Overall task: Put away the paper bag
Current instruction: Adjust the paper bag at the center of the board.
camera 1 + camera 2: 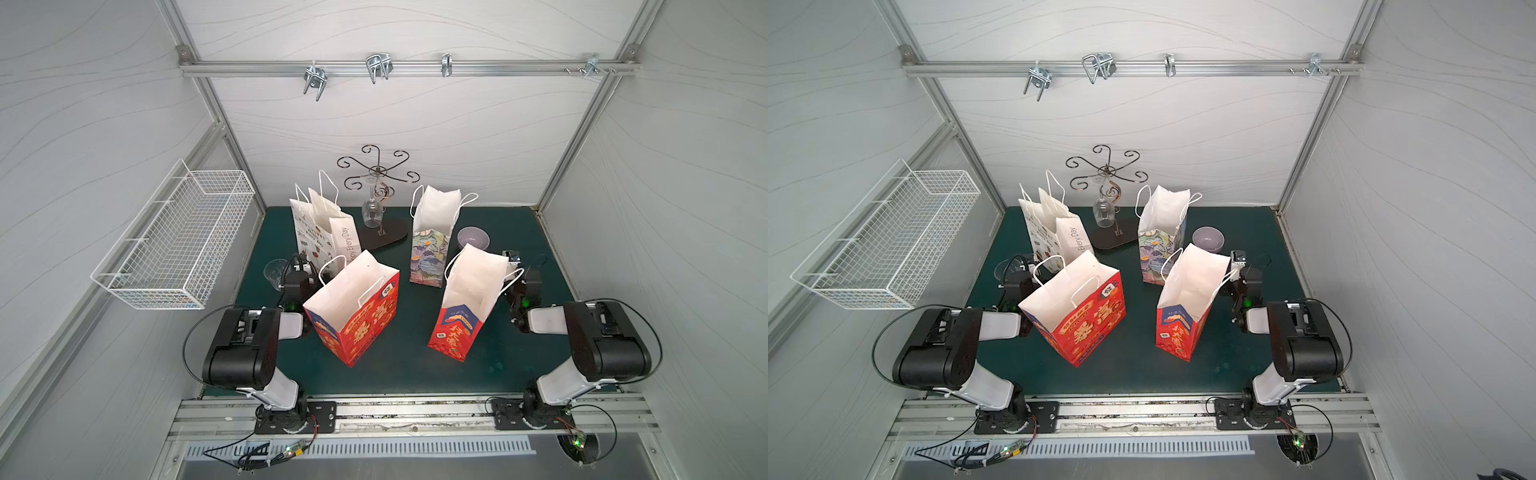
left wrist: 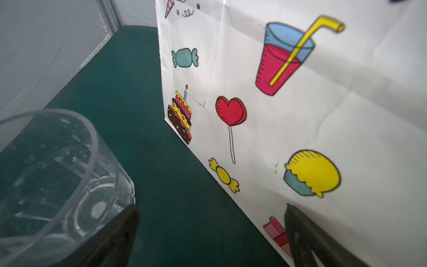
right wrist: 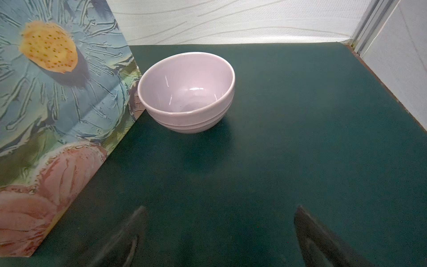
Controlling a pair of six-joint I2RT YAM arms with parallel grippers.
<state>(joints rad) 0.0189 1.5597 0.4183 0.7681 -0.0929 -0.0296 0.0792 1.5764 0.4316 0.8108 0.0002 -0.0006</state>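
Note:
Several paper bags stand open on the green mat (image 1: 415, 374). A white cartoon-print bag (image 1: 316, 232) is at the back left and a floral bag (image 1: 432, 245) at the back middle. Two red bags stand nearer the front, one on the left (image 1: 357, 316) and one on the right (image 1: 465, 316). My left gripper (image 1: 305, 270) sits low behind the left red bag. It is open in the left wrist view (image 2: 211, 208), one finger by the cartoon bag (image 2: 300, 115). My right gripper (image 1: 513, 259) is open and empty over the mat (image 3: 220, 208), beside the floral bag (image 3: 57, 104).
A white wire basket (image 1: 174, 241) hangs on the left wall, and metal hooks (image 1: 378, 66) sit on the back rail. A clear glass cup (image 2: 57, 173) stands by my left gripper. A pink bowl (image 3: 187, 92) stands near the floral bag. A wine-glass stand (image 1: 376, 174) stands at the back.

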